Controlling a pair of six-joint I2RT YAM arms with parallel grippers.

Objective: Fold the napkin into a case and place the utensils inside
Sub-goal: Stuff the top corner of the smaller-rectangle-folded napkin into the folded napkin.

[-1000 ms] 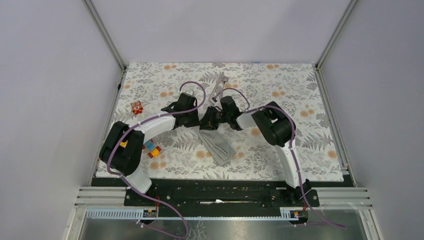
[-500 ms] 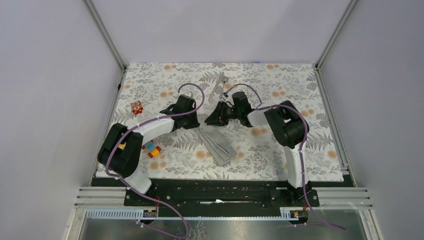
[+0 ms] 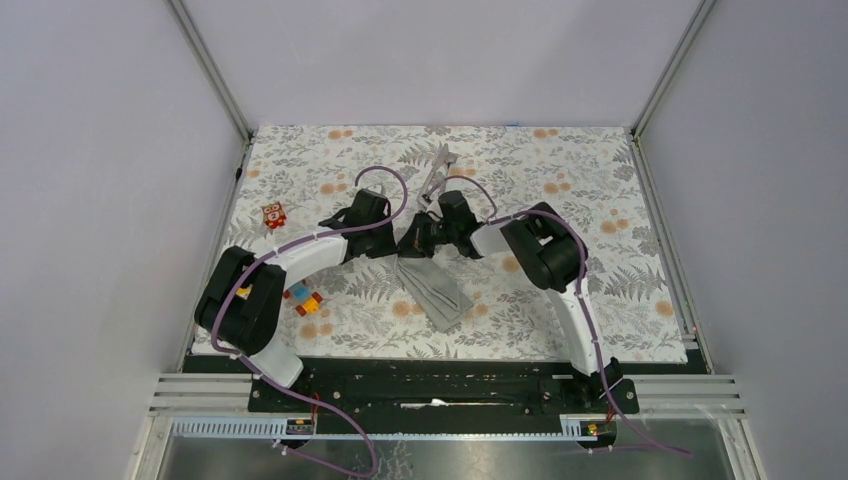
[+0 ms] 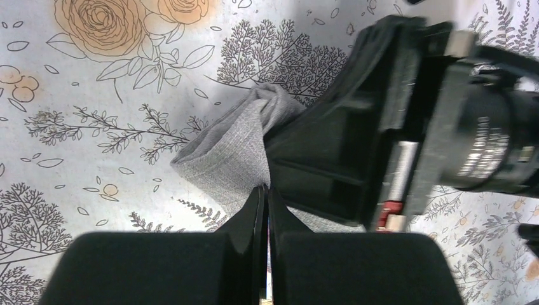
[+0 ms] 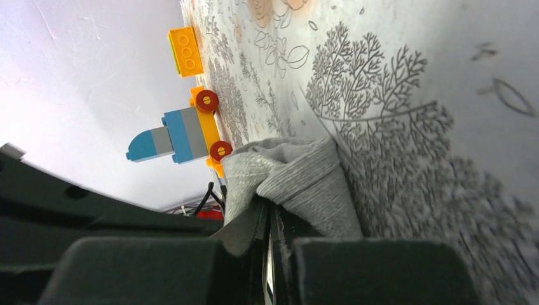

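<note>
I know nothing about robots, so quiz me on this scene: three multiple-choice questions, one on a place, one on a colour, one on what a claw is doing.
1. Where are the utensils? A. inside the napkin. B. on the tablecloth, beyond the napkin's far end. C. hanging off the table.
2. What colour is the napkin? A. grey. B. red. C. white.
3. How is the right gripper? A. wide open in the air. B. shut on the napkin. C. shut on a utensil.
Answers: B, they lie uncovered beyond the cloth; A, plain grey in every view; B, its wrist view shows fingertips together, pinching grey cloth.
</note>
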